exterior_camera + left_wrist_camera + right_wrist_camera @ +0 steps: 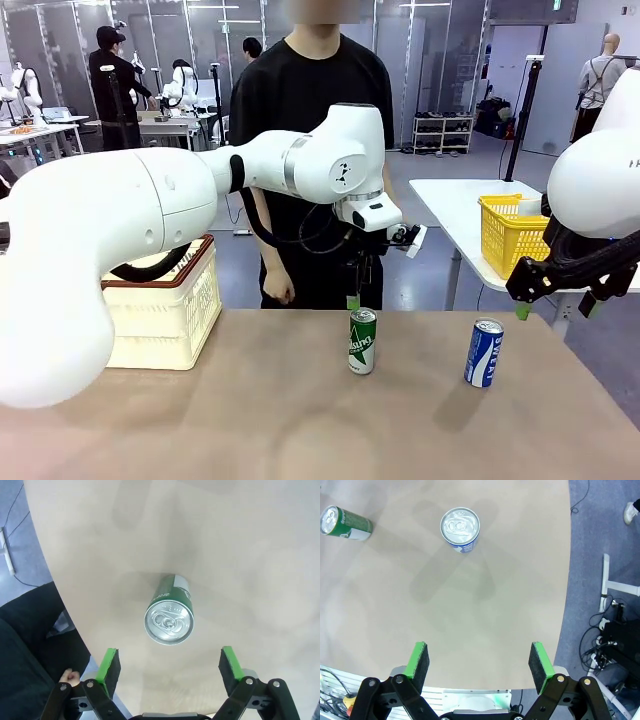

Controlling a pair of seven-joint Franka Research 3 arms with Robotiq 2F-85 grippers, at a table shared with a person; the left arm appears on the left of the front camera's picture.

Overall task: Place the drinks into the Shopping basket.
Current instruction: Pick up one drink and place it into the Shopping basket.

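Left jaws, spread, hang just above the green can [168, 622]; right jaws spread too.

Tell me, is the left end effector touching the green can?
Apart. The left wrist view shows bare table between the green can and both green pads of the open left end effector.

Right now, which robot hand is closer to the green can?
Left. The left gripper hovers open right above the green can; the right gripper hangs farther off, past the blue can.

Left gripper [169, 656], right gripper [479, 649], both spread
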